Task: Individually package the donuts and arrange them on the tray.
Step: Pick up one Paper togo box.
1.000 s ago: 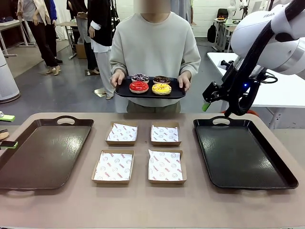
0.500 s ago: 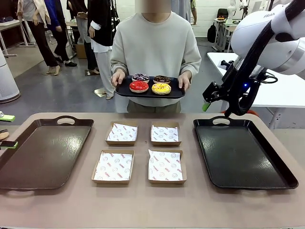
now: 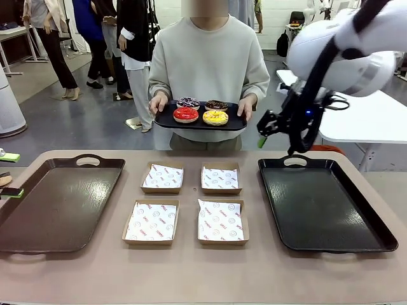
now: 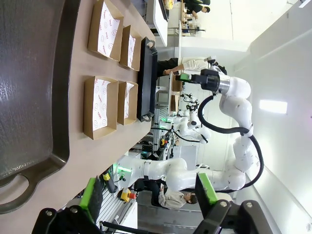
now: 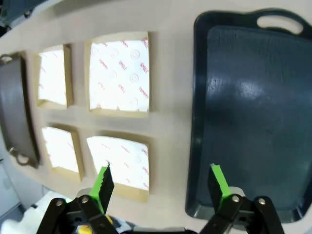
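Note:
A person across the table holds a small black serving tray (image 3: 235, 124) carrying the donuts: a glossy red one (image 3: 186, 114), a yellow one (image 3: 215, 117), a sprinkled chocolate one (image 3: 187, 102) and a dark chocolate one (image 3: 216, 105). My right gripper (image 3: 278, 145) hangs open and empty in the air, just right of that serving tray and above the far end of the black tray (image 3: 324, 203). In its wrist view the right gripper (image 5: 161, 181) looks down on the boxes and that black tray (image 5: 253, 112). My left gripper (image 3: 7, 175) stands open and empty at the table's left edge, beside the brown tray (image 3: 60, 203); its own view shows the right gripper.
Four shallow cardboard boxes with paper liners lie in two rows between the trays: far left (image 3: 163, 177), far right (image 3: 220, 178), near left (image 3: 151, 222), near right (image 3: 221, 222). Other people walk behind the person. A white table (image 3: 375, 121) stands at back right.
My right arm has swung left, bringing its open gripper closer to the person's serving tray. The left gripper, the boxes and the table trays have not moved.

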Controlling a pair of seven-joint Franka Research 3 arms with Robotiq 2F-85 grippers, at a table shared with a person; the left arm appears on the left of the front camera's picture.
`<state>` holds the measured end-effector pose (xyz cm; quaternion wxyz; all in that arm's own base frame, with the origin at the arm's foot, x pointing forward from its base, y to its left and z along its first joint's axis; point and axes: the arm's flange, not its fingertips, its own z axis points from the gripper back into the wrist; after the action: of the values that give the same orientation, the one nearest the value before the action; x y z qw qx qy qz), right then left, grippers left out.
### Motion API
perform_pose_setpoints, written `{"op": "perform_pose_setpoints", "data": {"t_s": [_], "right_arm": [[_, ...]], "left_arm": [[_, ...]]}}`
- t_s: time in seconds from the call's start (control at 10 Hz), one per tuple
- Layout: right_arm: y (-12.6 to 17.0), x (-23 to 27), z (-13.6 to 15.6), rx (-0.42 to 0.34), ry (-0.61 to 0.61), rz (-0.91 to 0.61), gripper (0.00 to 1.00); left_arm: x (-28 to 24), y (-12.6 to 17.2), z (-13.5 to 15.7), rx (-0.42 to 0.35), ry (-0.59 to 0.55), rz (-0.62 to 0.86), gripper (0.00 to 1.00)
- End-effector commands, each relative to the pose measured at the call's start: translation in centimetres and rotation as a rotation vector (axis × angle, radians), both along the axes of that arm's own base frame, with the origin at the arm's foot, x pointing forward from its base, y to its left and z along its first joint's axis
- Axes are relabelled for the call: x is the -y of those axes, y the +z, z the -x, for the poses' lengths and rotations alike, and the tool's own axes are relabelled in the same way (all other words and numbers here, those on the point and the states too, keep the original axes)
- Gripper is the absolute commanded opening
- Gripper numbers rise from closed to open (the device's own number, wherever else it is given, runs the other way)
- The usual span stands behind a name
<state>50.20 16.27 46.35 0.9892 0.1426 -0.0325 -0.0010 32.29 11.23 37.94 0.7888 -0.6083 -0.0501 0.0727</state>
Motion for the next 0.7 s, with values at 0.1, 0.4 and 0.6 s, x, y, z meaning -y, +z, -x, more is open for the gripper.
{"op": "perform_pose_setpoints", "data": {"t_s": [0.1, 0.4, 0.6], "right_arm": [[-1.2, -4.5, -5.4, -0.065, -0.044, 0.111, 1.00], [-4.2, -8.9, -8.1, -0.057, 0.001, 0.189, 1.00], [-6.7, -10.3, -8.1, -0.051, 0.044, 0.222, 1.00]], "left_arm": [[-0.1, 0.2, 0.0, 0.005, 0.001, 0.012, 1.00], [-0.1, 0.2, 0.0, 0.005, 0.001, 0.012, 1.00], [-0.1, 0.2, 0.0, 0.005, 0.001, 0.012, 1.00]]}}
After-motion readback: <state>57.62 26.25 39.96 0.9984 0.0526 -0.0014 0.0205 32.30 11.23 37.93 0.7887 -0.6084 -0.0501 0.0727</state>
